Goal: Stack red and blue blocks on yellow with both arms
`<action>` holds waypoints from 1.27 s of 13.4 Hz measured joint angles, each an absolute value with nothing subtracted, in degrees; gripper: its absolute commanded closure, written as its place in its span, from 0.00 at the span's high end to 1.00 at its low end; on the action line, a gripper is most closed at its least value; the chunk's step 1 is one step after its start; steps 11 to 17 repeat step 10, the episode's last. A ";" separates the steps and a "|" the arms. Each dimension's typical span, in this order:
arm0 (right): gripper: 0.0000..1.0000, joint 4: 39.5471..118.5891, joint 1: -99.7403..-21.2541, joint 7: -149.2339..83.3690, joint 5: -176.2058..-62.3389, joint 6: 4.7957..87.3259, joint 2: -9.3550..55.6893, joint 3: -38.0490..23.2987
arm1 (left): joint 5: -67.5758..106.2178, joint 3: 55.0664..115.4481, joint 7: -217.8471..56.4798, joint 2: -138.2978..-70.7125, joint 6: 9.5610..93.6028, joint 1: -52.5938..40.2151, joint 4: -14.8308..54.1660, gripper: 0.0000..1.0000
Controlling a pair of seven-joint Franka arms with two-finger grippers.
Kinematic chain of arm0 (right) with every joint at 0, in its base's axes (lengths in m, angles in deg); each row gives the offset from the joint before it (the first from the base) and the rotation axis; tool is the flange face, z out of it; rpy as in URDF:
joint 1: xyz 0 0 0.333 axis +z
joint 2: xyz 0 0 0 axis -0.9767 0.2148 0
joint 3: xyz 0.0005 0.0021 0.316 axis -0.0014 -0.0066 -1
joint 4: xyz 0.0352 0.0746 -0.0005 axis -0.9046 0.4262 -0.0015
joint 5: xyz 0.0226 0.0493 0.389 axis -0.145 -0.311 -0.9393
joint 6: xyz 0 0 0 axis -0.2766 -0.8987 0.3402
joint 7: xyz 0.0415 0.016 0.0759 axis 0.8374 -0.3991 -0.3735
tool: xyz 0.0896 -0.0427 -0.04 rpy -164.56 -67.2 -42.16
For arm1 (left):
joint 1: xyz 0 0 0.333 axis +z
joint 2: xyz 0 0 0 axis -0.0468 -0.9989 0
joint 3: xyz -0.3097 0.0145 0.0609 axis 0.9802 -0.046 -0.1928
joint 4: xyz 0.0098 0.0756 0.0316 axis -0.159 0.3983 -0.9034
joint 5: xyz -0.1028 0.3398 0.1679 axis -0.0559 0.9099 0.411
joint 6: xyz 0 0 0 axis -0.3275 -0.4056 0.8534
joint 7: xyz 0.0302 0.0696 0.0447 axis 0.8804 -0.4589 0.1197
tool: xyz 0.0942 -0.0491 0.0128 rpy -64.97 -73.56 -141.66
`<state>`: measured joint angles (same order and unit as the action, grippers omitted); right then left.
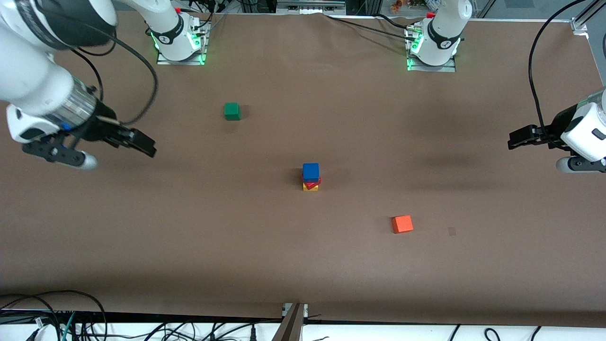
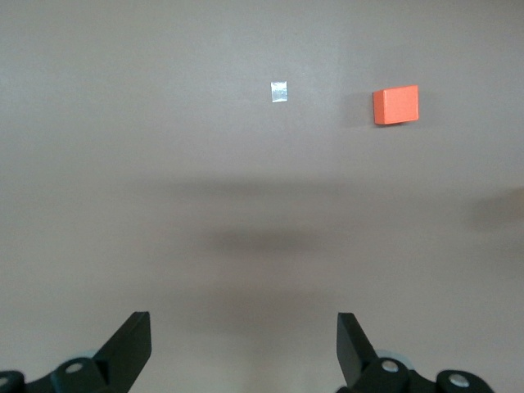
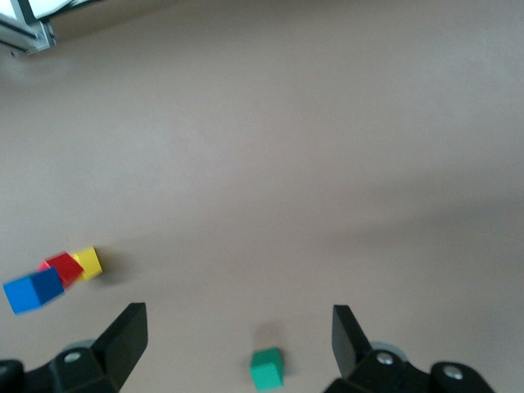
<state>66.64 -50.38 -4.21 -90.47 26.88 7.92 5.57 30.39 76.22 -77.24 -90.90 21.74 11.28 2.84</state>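
Where the brown table (image 1: pixel 303 265) was about at its middle, the three blocks stood in one little tower. The yellow cube (image 1: pixel 310 187) sat on the table at the bottom. The red block (image 1: pixel 312 182) lay on it, turned a bit so its corners poked out past the others. The blue block (image 1: pixel 311 171) sat on top, its sides about square with the table's edges. No block had any words or marks that could be read, and each was a cube with no long side.

The tower stood well apart from both grippers. The right gripper (image 1: pixel 127 140) hung over bare table toward the right arm's end, its fingers spread wide with nothing between them. The left gripper (image 1: pixel 521 139) hung over bare table toward the left arm's end, spread wide too and empty.

A green cube (image 1: pixel 232 111) sat farther from the front camera than the tower. An orange cube (image 1: pixel 402 224) sat nearer to it, with a small pale patch (image 2: pixel 279 92) on the table close by.
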 measured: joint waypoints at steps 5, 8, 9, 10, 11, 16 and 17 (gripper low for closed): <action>1.00 73.24 -64.25 -11.94 -88.25 24.24 1.23 -3.80 | 30.39 76.22 -77.24 -90.91 21.75 11.29 2.84 1.00; 1.00 73.25 -67.69 -13.46 -86.86 23.91 1.18 -7.39 | 30.39 76.22 -77.24 -90.91 21.75 11.29 2.84 1.00; 1.00 73.22 -67.69 -13.57 -86.54 23.91 1.18 -7.54 | 30.39 76.22 -77.24 -90.91 21.75 11.29 2.84 1.00; 1.00 73.13 -67.69 -13.65 -86.46 23.91 1.18 -7.62 | 30.39 76.22 -77.24 -90.91 21.75 11.29 2.84 1.00; 1.00 73.13 -67.69 -13.65 -86.46 23.91 1.18 -7.62 | 30.39 76.22 -77.24 -90.91 21.75 11.29 2.84 1.00; 1.00 73.13 -67.69 -13.65 -86.46 23.91 1.18 -7.62 | 30.39 76.22 -77.24 -90.91 21.75 11.29 2.84 1.00; 1.00 73.13 -67.69 -13.65 -86.46 23.91 1.18 -7.62 | 30.39 76.22 -77.24 -90.91 21.75 11.29 2.84 1.00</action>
